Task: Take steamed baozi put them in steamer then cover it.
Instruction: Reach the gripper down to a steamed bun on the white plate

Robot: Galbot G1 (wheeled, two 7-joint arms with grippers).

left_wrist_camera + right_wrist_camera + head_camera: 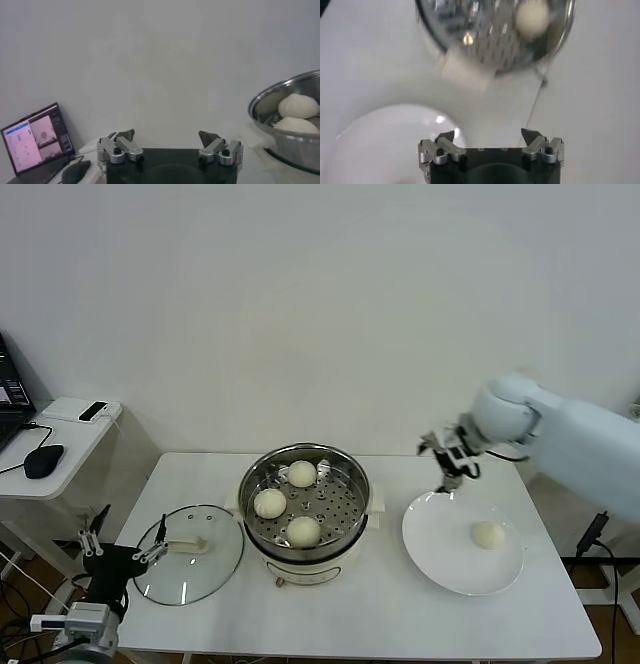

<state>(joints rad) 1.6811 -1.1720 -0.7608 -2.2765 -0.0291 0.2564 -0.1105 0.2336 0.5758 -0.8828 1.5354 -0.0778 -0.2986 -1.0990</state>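
Observation:
The steel steamer point(350, 474) stands mid-table with three baozi on its perforated tray: one at the back point(302, 474), one at the left point(270, 503), one at the front point(304, 531). A fourth baozi point(488, 535) lies on the white plate point(440, 554) at the right. The glass cover point(215, 569) with its cream handle lies flat on the table left of the steamer. My right gripper point(450, 480) is open and empty, hovering over the plate's far edge. My left gripper point(122, 556) is open and empty at the table's left edge, beside the cover. The right wrist view shows the steamer point(485, 45) and one baozi point(532, 17).
A side table at the far left carries a laptop point(35, 145), a mouse point(43, 460) and a small device point(93, 411). The left wrist view shows the steamer's rim point(280, 95) with two baozi inside. The wall stands close behind the table.

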